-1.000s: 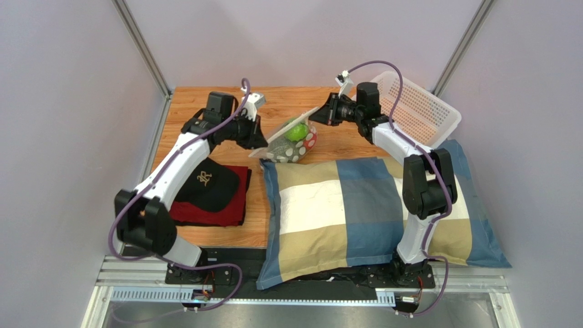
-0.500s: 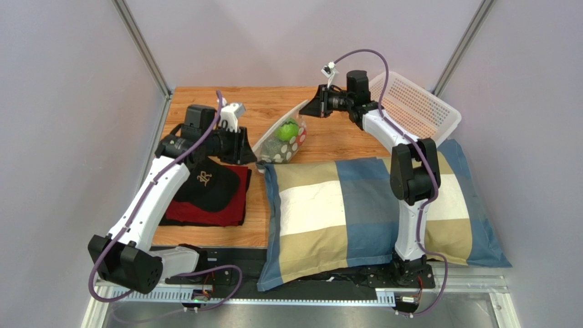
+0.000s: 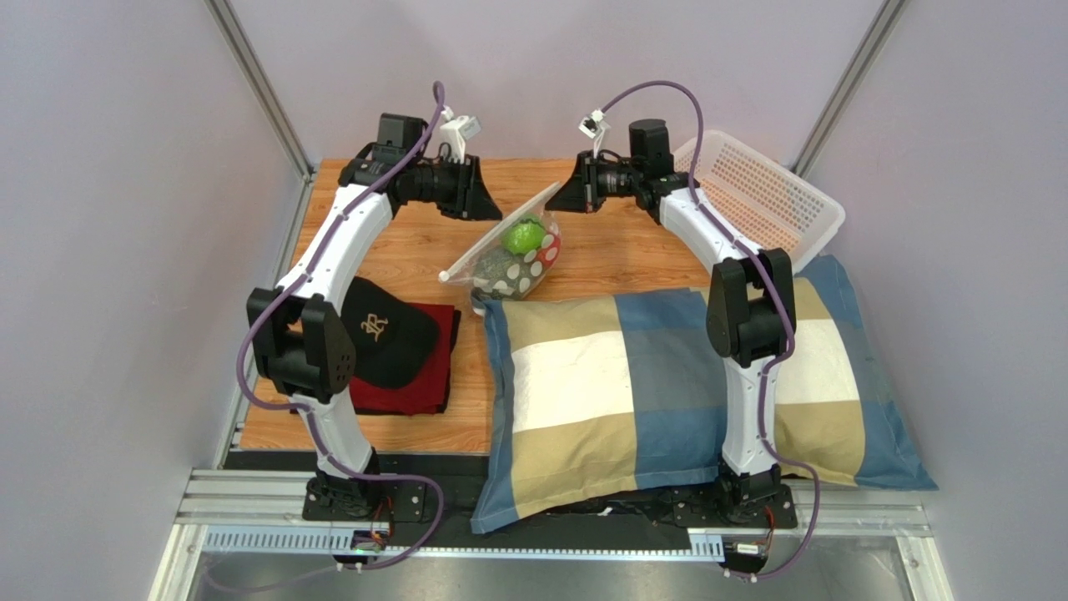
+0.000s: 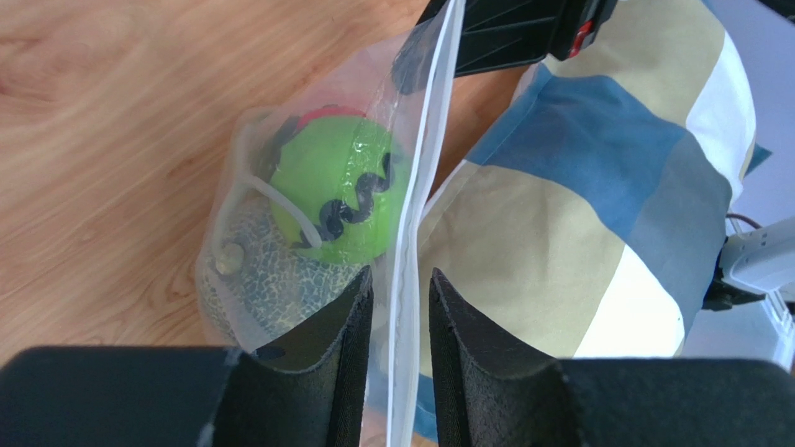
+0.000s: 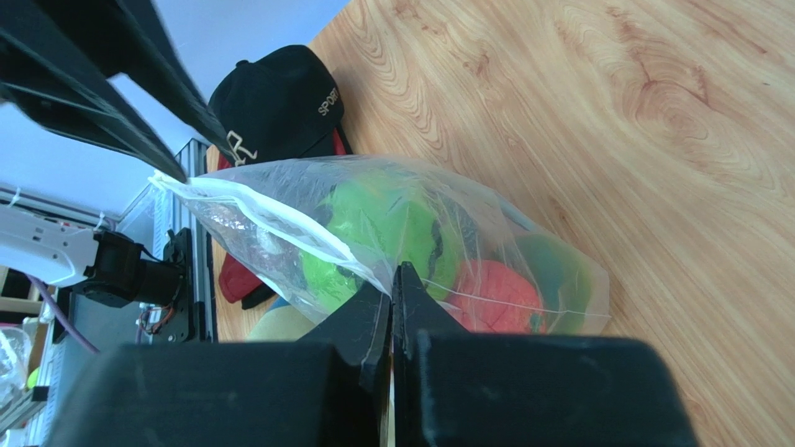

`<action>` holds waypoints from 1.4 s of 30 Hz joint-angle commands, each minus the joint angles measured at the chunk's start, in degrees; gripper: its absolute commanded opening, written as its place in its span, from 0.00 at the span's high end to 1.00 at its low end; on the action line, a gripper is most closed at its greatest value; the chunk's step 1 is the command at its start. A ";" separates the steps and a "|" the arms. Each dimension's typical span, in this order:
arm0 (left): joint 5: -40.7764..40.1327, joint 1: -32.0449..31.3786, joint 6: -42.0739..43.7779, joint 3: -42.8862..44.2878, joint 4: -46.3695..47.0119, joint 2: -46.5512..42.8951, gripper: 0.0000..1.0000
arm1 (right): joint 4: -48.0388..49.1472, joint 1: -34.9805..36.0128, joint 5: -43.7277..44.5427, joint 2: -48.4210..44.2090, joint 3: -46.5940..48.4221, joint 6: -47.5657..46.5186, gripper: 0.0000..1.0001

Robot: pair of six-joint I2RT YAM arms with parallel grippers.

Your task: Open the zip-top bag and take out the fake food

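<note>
The zip-top bag (image 3: 492, 259) hangs slanted above the wooden table, its zip edge running from upper right to lower left. My right gripper (image 3: 559, 197) is shut on its upper right corner (image 5: 373, 270). Inside it I see a bright green ball (image 3: 527, 236), a grey-green netted melon (image 3: 493, 271), a red white-dotted piece (image 3: 547, 259) and a red fruit (image 5: 490, 293). My left gripper (image 3: 483, 210) is above and behind the bag, apart from it. In the left wrist view its jaws (image 4: 399, 272) stand slightly apart, and the bag's white zip strip (image 4: 415, 186) shows in the gap, beyond them.
A checked pillow (image 3: 677, 376) fills the near right of the table, right below the bag. A white perforated basket (image 3: 765, 194) stands at the far right. A black cap (image 3: 382, 332) lies on a red cloth (image 3: 401, 391) at the left.
My left arm has swung from the bag's lower left end up to the far side of the table, and the bag's left end hangs free. My right gripper still holds the bag.
</note>
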 commanded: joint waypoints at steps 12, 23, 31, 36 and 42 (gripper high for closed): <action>3.87 0.01 4.09 -3.40 1.30 -2.08 0.72 | -1.21 0.27 -2.54 1.50 3.65 -0.46 1.00; 1.76 1.24 3.04 -6.48 2.53 -6.64 0.72 | -2.27 0.10 -2.89 0.88 3.47 -0.99 1.00; 3.08 1.85 2.24 -8.33 3.06 -7.88 0.71 | -2.71 0.19 -2.98 0.88 3.03 -1.08 1.00; 2.90 1.86 4.61 -9.03 1.13 -5.95 0.72 | -2.71 0.19 -3.15 0.62 2.77 -1.08 1.00; 1.76 1.86 5.50 -9.73 0.77 -4.89 0.72 | -2.71 0.19 -3.42 0.71 3.12 -0.73 1.00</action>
